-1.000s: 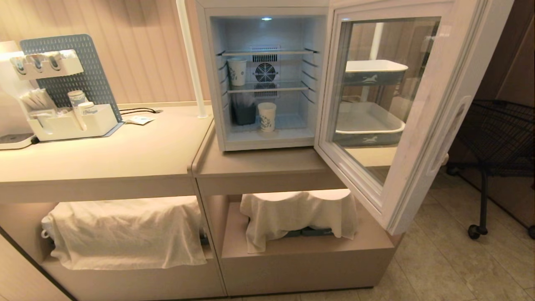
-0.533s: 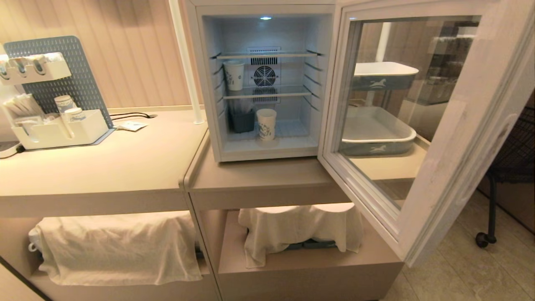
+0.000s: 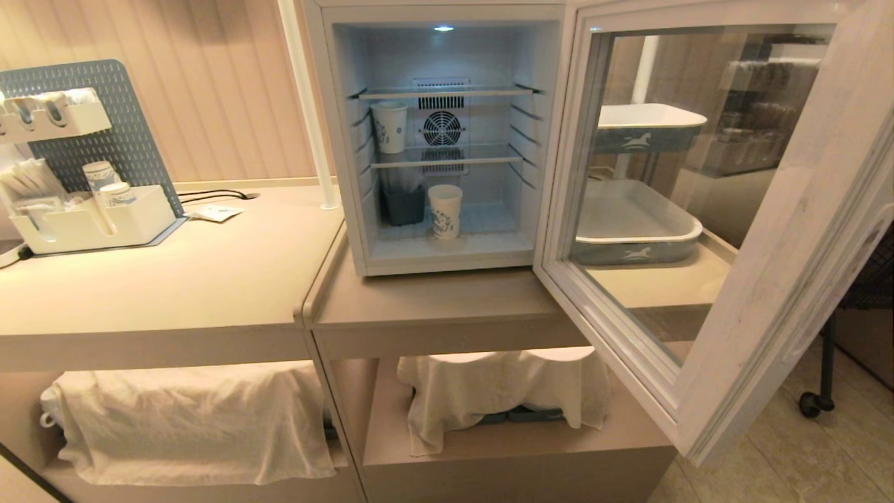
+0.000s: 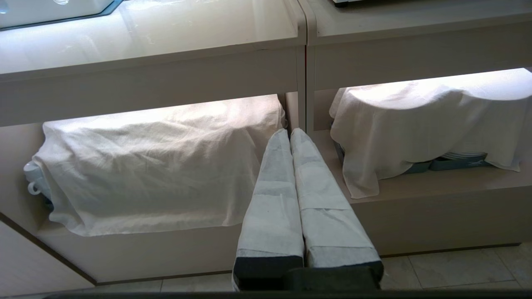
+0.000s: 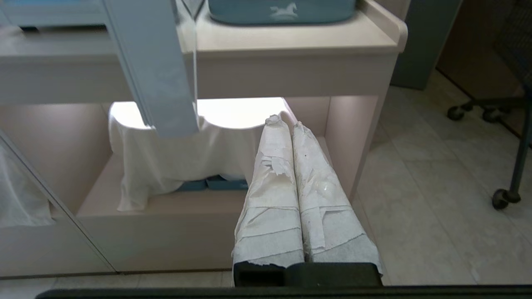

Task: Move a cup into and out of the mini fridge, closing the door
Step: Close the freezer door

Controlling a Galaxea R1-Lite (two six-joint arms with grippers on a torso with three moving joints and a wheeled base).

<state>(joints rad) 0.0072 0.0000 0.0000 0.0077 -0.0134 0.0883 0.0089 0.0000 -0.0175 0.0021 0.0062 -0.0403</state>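
Note:
The mini fridge [image 3: 447,265] stands on the counter with its inside lit. Its door [image 3: 789,230] is swung wide open to the right, and its lower corner also shows in the right wrist view [image 5: 153,74]. The cup [image 3: 445,211], white with blue print low on its side, stands upright on the fridge floor. A similar cup [image 3: 390,127] stands on the middle wire shelf at the left. Neither arm is in the head view. My left gripper [image 4: 289,132] and right gripper [image 5: 286,121] are both shut and empty, low in front of the counter's lower shelves.
A dark container [image 3: 405,206] sits left of the cup on the fridge floor. Grey trays [image 3: 635,223] show through the door's glass. A white organiser [image 3: 91,220] with cups is on the left counter. White cloths [image 3: 188,419] [image 3: 499,391] cover the lower shelves. A wheeled shopping cart stands at the right.
The whole head view has shifted: the camera has come closer to the counter, so the fridge and door look larger. Nothing on the counter or in the fridge has moved.

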